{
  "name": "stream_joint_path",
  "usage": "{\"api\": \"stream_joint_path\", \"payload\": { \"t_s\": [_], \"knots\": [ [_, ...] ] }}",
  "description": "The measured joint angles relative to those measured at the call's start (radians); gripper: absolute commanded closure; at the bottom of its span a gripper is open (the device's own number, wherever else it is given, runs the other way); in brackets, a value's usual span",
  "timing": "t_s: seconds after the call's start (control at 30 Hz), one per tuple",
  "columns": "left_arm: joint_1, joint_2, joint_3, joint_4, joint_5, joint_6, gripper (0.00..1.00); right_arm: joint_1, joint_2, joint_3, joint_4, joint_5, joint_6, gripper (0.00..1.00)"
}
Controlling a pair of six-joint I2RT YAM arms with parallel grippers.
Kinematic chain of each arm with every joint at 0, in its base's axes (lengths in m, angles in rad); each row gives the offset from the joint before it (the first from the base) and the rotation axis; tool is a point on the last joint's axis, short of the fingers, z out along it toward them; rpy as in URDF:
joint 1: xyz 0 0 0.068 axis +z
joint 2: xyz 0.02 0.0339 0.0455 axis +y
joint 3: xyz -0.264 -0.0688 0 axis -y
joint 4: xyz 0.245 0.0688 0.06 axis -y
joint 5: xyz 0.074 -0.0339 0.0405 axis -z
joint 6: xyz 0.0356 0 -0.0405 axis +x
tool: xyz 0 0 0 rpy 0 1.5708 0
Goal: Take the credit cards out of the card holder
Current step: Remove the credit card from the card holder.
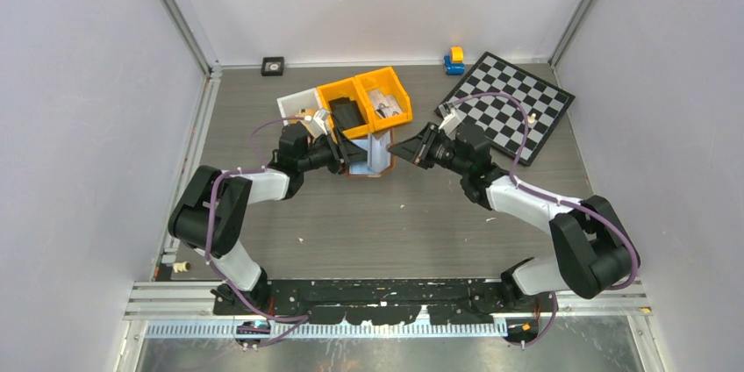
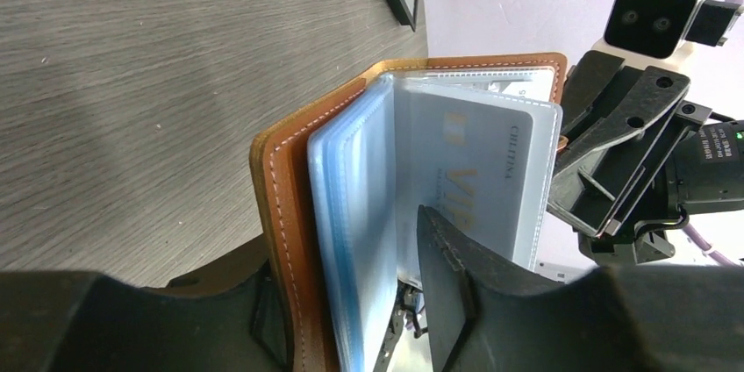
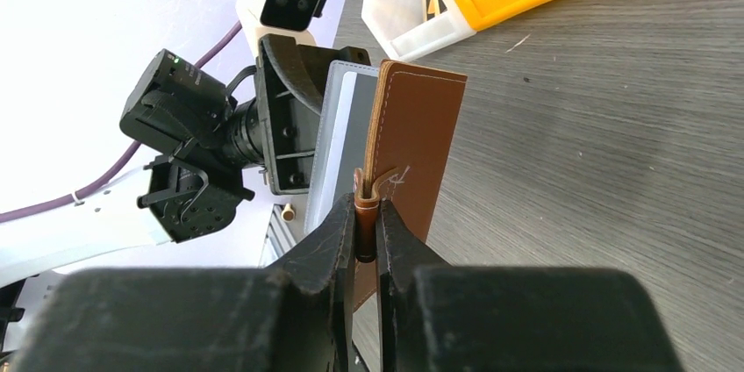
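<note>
The card holder (image 1: 367, 160), reddish-brown with pale blue sleeves, is held open and upright between my two grippers at mid-table. In the left wrist view its brown cover (image 2: 281, 205) and the sleeves sit between my left gripper's (image 2: 351, 249) fingers, which are partly open around them. A pale blue credit card (image 2: 478, 170) with gold print shows in the open sleeve page. My right gripper (image 3: 367, 218) is shut on the holder's small brown snap strap (image 3: 366, 201), with the other cover (image 3: 421, 144) beyond it. Both grippers show in the top view, left (image 1: 340, 154) and right (image 1: 399, 151).
Two yellow bins (image 1: 364, 98) and a white bin (image 1: 296, 107) stand just behind the holder. A chessboard (image 1: 509, 104) lies at the back right, with a blue and yellow toy (image 1: 454, 60) behind it. A small black square (image 1: 273, 65) lies by the back wall.
</note>
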Motion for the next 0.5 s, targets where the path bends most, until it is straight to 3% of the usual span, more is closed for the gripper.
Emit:
{"api": "stream_joint_path", "payload": {
  "t_s": [0.2, 0.4, 0.43, 0.5],
  "knots": [
    [0.003, -0.009, -0.004, 0.015, 0.001, -0.005, 0.36, -0.022, -0.003, -0.024, 0.013, -0.003, 0.018, 1.00],
    [0.008, -0.040, -0.018, 0.064, 0.001, -0.011, 0.36, -0.039, 0.009, -0.034, 0.069, -0.023, 0.057, 0.99],
    [0.008, -0.040, -0.018, 0.069, 0.001, -0.011, 0.33, -0.041, 0.013, -0.034, 0.077, -0.026, 0.062, 0.99],
    [0.008, -0.040, -0.019, 0.077, 0.001, -0.012, 0.16, -0.043, 0.019, -0.034, 0.087, -0.031, 0.069, 1.00]
  ]
}}
